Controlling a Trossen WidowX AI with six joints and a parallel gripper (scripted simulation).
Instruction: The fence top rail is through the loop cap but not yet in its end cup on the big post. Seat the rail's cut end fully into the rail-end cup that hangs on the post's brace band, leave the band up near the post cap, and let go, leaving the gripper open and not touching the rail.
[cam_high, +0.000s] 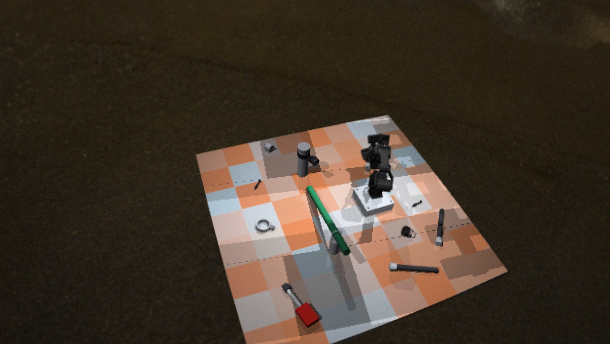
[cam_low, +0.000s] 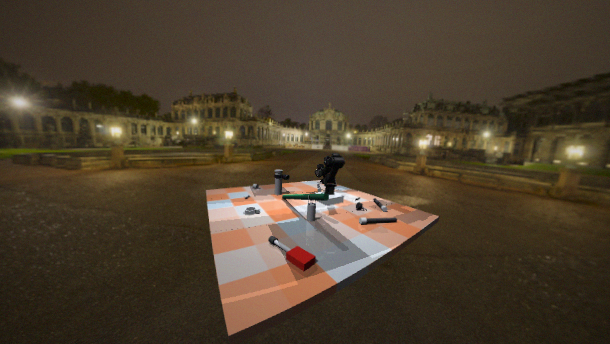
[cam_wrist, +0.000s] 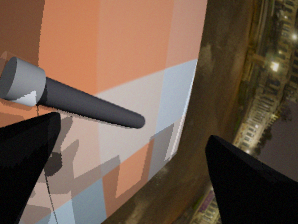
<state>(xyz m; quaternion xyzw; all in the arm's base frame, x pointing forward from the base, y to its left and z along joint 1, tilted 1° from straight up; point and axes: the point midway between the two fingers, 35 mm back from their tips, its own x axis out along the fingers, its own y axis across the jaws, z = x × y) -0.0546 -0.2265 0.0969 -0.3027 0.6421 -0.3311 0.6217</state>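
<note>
Since the gripper (cam_wrist: 133, 183) is spread wide on nothing, folded up over the arm's base well away from the work, the green rail (cam_high: 327, 220) is untouched. It sits through the loop cap (cam_high: 334, 243), cut end short of the cup (cam_high: 313, 160) on the big post (cam_high: 303, 159). Looks stiff, light, probably slick; I'd grab mid-length.
</note>
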